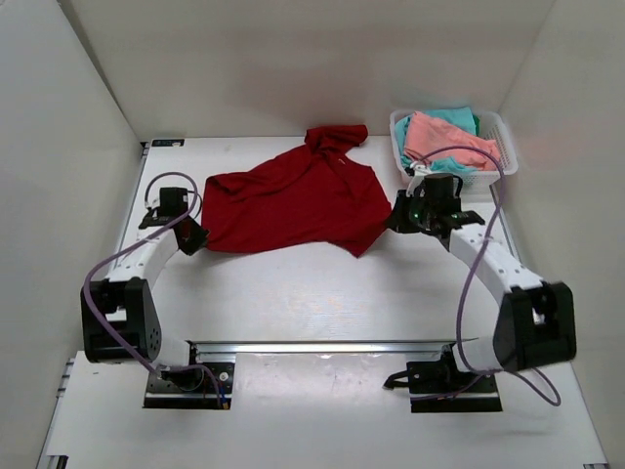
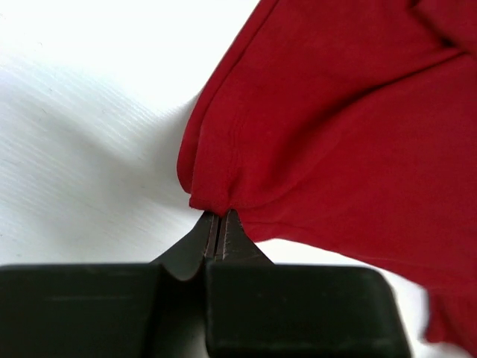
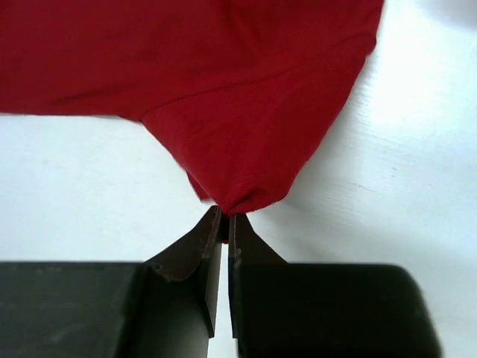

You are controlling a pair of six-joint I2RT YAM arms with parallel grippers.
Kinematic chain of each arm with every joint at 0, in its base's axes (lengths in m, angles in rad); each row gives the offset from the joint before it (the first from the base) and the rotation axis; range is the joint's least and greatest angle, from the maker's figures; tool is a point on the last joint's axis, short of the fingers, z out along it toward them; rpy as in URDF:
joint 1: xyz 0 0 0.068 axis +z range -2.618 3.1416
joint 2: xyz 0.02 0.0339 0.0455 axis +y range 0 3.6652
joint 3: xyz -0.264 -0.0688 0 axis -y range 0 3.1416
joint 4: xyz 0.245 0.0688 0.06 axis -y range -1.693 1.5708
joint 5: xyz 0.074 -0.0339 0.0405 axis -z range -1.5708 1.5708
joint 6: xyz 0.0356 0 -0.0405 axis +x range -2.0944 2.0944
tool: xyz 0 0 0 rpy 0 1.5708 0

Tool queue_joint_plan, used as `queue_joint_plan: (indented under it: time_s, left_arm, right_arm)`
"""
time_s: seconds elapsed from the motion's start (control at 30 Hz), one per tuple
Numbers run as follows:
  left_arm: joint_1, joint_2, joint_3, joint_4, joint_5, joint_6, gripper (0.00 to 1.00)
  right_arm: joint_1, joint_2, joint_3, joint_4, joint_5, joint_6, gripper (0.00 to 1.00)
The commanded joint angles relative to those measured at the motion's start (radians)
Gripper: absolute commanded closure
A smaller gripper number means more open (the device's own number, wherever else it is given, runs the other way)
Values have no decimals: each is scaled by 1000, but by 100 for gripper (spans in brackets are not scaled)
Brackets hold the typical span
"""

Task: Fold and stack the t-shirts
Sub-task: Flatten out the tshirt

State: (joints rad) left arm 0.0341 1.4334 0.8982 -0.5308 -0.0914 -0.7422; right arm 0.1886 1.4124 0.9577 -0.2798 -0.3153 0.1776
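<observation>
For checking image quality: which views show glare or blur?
Left wrist: table blown out white, dark red t-shirt sharp. Right wrist: similar glare on the table. Top external: even, soft light, everything in focus.

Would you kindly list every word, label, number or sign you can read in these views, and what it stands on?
None can be read.
The red shirt, pink shirt, teal shirt and basket show no print.
A dark strip at the table's far left corner is too small to read.

dark red t-shirt (image 1: 293, 200) spread on the table (image 1: 322, 288); pink t-shirt (image 1: 444, 142) over teal t-shirt (image 1: 459, 119) in basket (image 1: 505, 137).
</observation>
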Motion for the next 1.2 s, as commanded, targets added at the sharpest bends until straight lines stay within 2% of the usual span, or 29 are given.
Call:
queue_joint_plan:
  time_s: [0.0,0.17,0.27,0.37,0.43,0.5,0.57,0.6,0.63,0.67,0.7,0.73,0.77,0.8,0.87,0.93,1.0,1.03,1.17]
  left_arm:
    - [-2,-64,5,-30,-40,-16,100]
    - [12,-154,76,-115,-99,-26,100]
    - [32,-122,136,-149,-116,-31,100]
    - [30,9,183,-166,-67,-2,100]
    - [30,134,259,-169,20,9,100]
    - [24,311,385,-201,71,32,100]
    - [4,431,566,-270,78,52,100]
    - [-5,482,702,-282,75,70,100]
    - [-7,514,841,-296,62,87,100]
    - [-19,527,975,-301,64,104,100]
    - [-23,541,1037,-285,56,116,100]
    - [-23,529,1144,-270,56,131,100]
    - [-22,510,1197,-217,52,142,100]
    - [-22,448,1214,-134,30,173,100]
    - [-17,319,1219,-45,-8,207,100]
    - [-14,262,1269,-49,4,187,100]
    - [-7,178,1245,-26,7,169,100]
    - [-7,155,1219,-18,5,165,100]
    - [-10,46,1141,-32,-2,179,100]
  right_arm:
    - [47,-147,-42,48,38,8,100]
    - [97,-271,50,-15,90,-24,100]
    - [75,-283,116,-10,99,-6,100]
    - [26,-169,165,17,14,37,100]
    - [5,7,234,2,-36,57,100]
    - [-11,175,376,-91,-86,51,100]
    - [-12,353,725,-208,-82,19,100]
    - [-5,456,827,-270,-59,4,100]
    - [-5,530,1013,-289,-50,-15,100]
    - [-6,595,1200,-291,-47,-13,100]
    - [-8,638,1372,-277,-77,2,100]
    - [-17,658,1444,-235,-74,5,100]
    - [-12,669,1554,-214,-73,-1,100]
    - [-18,622,1585,-146,-59,-22,100]
    - [-2,495,1475,18,-24,-81,100]
    - [3,272,1202,176,11,-101,100]
    - [-9,127,1012,366,35,-80,100]
    - [-17,70,954,378,38,-75,100]
    - [-12,-13,928,291,50,-113,100]
